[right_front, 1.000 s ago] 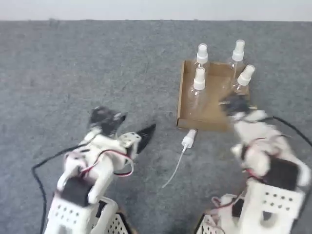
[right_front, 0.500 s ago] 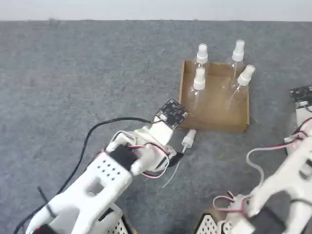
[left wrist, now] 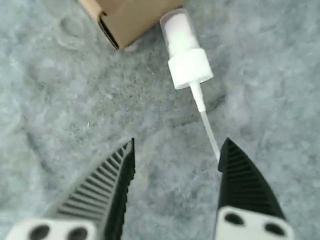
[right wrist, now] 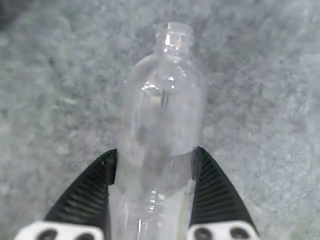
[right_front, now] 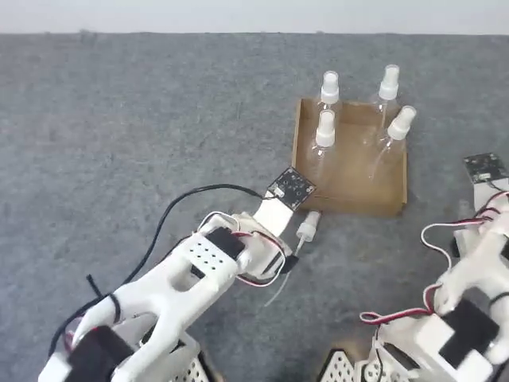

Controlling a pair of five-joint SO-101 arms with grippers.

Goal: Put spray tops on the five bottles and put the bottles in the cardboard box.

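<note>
**Q:** What has moved since the earlier frames?
**A:** The left arm point(right_front: 199, 274) has swung from the near-left part of the tabletop point(right_front: 119, 119) across to the near-left corner of the cardboard box point(right_front: 350, 205). The right arm point(right_front: 477, 263) has withdrawn from the box's near-right corner to the tabletop's right edge.

**Q:** State of the left gripper?
**A:** The left gripper point(left wrist: 179, 145) is spread wide and holds nothing. It hangs over the loose spray top point(left wrist: 187, 65), which lies flat on the tabletop just off the box's near-left corner. Its head points toward the box and its dip tube point(left wrist: 207, 127) trails toward the near edge. The tube's middle passes one fingertip; contact cannot be confirmed.

**Q:** And the right gripper?
**A:** The right gripper point(right wrist: 155, 154) is clamped on the uncapped bottle point(right wrist: 165, 100) — clear, neck open, one finger on each side of the body.

**Q:** Contents of the box?
**A:** Four clear bottles, each fitted with a white spray top:
- The far-left bottle point(right_front: 329, 86) and the far-right bottle point(right_front: 389, 83) stand against the far wall.
- The middle bottle point(right_front: 325, 131) stands upright near the left wall.
- The leaning bottle point(right_front: 398, 126) tilts — its top toward the right wall.
</note>
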